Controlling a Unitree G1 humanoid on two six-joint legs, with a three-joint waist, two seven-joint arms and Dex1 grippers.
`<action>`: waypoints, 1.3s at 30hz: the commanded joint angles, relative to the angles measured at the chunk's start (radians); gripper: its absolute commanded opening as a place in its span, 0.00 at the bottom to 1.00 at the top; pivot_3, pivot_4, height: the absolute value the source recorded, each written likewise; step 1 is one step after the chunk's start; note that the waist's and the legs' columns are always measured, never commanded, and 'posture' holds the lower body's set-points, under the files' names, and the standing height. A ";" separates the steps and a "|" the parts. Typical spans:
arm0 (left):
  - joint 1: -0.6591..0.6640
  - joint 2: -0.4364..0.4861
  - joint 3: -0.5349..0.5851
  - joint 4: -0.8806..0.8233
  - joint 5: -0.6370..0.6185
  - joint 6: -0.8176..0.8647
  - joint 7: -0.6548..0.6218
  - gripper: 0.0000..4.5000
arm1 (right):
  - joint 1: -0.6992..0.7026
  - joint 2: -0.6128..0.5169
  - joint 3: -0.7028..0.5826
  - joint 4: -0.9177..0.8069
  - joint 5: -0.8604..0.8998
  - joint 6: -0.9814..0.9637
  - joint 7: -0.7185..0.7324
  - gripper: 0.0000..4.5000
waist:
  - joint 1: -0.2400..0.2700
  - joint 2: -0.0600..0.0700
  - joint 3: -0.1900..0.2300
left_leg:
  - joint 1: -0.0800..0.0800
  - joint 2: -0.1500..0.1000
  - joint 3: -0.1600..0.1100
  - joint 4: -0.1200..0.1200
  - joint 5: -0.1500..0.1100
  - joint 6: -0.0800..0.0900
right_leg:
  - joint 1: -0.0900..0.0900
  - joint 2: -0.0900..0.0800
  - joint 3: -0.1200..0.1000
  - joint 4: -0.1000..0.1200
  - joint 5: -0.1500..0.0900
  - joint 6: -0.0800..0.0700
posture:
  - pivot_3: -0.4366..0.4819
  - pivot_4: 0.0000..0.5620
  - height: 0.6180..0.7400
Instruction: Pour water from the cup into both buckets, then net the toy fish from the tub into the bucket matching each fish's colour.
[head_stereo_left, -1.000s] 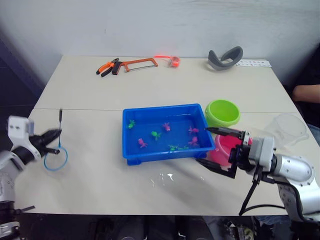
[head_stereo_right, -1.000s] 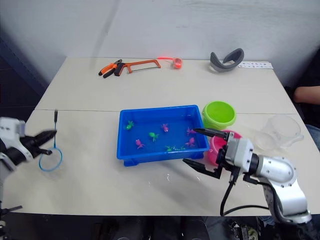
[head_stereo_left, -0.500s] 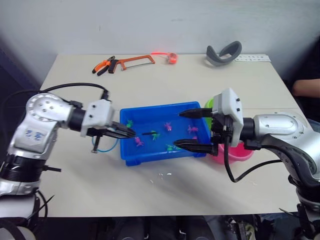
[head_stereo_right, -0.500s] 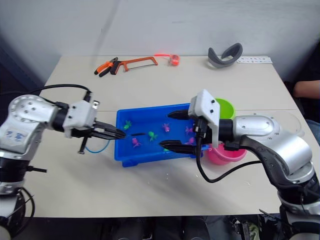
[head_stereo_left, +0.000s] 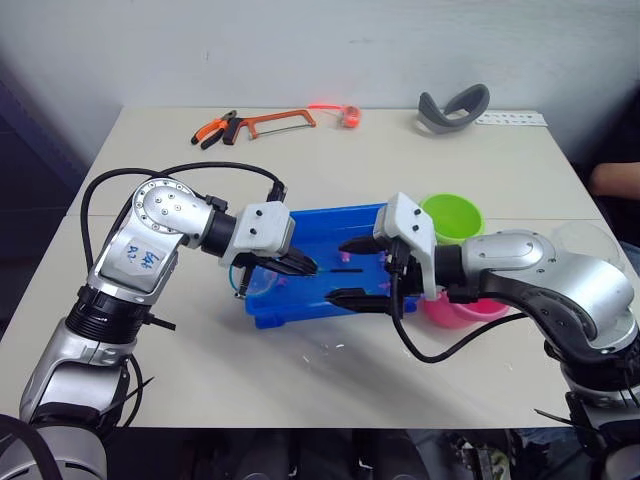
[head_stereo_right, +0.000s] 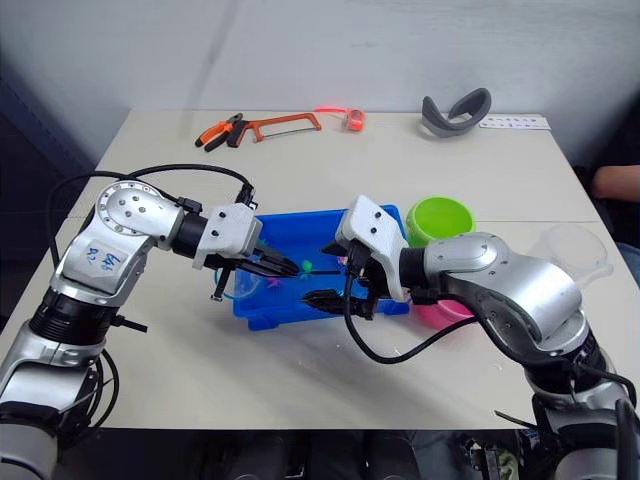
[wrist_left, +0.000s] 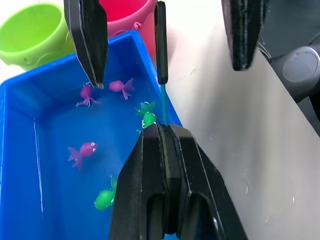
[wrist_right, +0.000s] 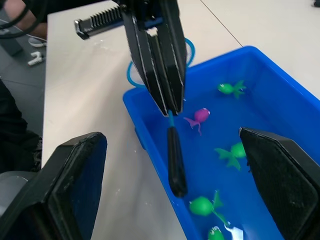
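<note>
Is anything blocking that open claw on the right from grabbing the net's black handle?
Nothing visible does. The net's black handle sticks out over the blue tub from the shut left gripper, lying in the gap of the open right gripper.

Pale beige table (head_stereo_left: 520, 170) of two slabs meeting at a seam, set against a plain whitish wall (head_stereo_left: 300, 50), with dark floor (head_stereo_left: 30, 190) off its left edge and an orange-framed hacksaw (head_stereo_left: 275, 122), orange-handled pliers (head_stereo_left: 215, 129) and a grey curved band (head_stereo_left: 455, 108) along the far side.
</note>
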 joint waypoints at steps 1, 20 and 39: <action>-0.004 0.005 0.001 -0.028 0.010 0.011 0.005 0.00 | -0.015 0.017 -0.007 -0.025 -0.014 -0.007 -0.004 0.94 | 0.000 0.000 0.000 | 0.000 0.000 0.000 0.000 0.000 0.000 | 0.000 0.000 0.000 0.000 0.000 0.000 | 0.48 0.27 1.00; 0.036 -0.021 0.075 -0.051 -0.069 0.059 0.022 0.18 | 0.008 0.053 -0.002 0.010 -0.090 -0.073 0.042 0.00 | -0.001 0.000 0.000 | 0.000 0.000 0.000 0.000 0.000 0.000 | 0.000 0.000 0.000 0.000 0.000 0.000 | 0.48 0.27 1.00; 0.386 0.088 0.652 0.188 -0.267 -0.093 0.168 0.98 | 0.161 -0.173 -0.149 0.132 -0.423 -0.764 0.286 0.00 | -0.003 -0.001 0.000 | 0.001 0.000 0.001 0.000 0.000 0.000 | 0.001 -0.002 -0.004 0.000 0.000 0.001 | 0.48 0.27 1.00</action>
